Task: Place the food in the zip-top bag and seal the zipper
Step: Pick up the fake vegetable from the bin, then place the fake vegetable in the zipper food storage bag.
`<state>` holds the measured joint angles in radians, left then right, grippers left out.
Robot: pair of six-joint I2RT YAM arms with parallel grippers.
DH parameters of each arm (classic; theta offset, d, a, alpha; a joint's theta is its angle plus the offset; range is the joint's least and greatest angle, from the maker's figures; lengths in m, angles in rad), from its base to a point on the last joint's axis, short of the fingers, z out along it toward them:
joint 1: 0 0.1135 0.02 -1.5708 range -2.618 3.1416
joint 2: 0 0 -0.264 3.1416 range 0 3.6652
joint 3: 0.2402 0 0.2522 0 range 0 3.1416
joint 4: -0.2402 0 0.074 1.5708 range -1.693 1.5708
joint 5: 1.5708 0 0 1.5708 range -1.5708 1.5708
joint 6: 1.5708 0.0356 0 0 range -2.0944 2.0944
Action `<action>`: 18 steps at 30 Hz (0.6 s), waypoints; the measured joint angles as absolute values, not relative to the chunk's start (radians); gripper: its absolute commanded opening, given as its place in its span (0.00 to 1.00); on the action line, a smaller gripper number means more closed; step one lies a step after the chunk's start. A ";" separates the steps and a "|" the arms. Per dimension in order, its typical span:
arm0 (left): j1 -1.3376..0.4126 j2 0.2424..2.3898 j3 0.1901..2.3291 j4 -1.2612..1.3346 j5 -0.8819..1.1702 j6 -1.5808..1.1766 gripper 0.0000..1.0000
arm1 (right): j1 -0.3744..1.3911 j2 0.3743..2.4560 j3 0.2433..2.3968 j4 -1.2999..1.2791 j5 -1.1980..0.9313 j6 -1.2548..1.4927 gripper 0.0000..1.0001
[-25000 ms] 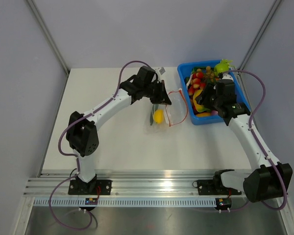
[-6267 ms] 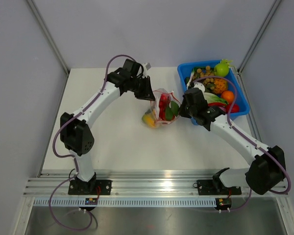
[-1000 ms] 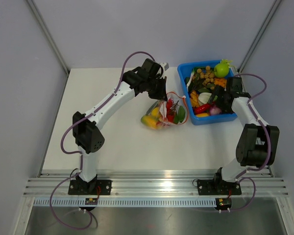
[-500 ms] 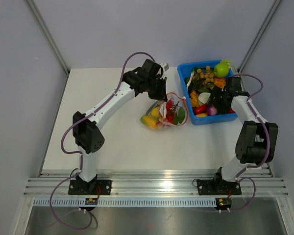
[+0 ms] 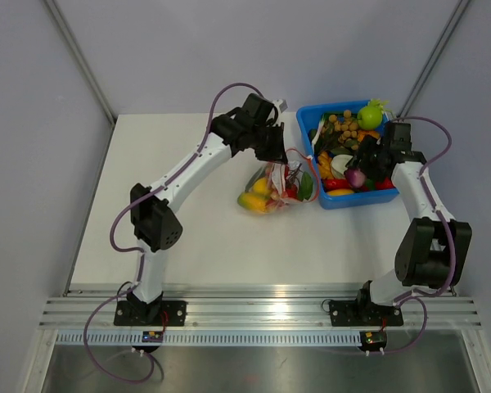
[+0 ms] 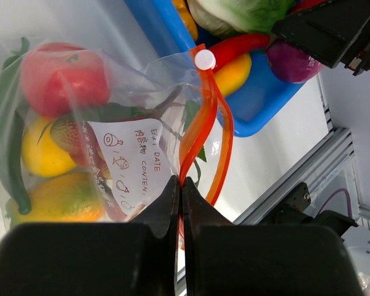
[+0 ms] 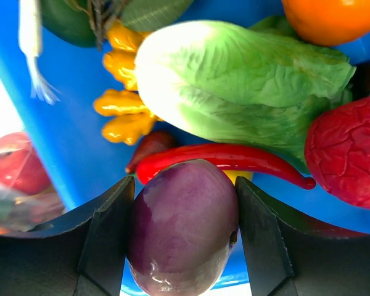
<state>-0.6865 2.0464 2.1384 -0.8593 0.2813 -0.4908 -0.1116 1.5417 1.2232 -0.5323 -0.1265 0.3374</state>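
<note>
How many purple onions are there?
1. The purple onion is gripped in the jaws of the right gripper, over the blue bin. More may be hidden under the bin's pile.

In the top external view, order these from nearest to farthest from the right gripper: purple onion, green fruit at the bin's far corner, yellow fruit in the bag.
1. Purple onion, between the fingers of the right gripper.
2. Green fruit, at the blue bin's far corner.
3. Yellow fruit, inside the zip-top bag, to the left of the bin.
</note>
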 measured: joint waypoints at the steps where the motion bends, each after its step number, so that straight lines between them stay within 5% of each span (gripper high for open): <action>1: -0.686 2.055 2.149 -0.859 0.284 -0.496 0.00 | -0.112 1.539 1.232 -0.536 -0.127 0.341 0.47; 18: -0.687 2.078 2.204 -0.859 0.314 -0.518 0.00 | -0.023 1.330 1.290 -0.572 -0.248 0.424 0.44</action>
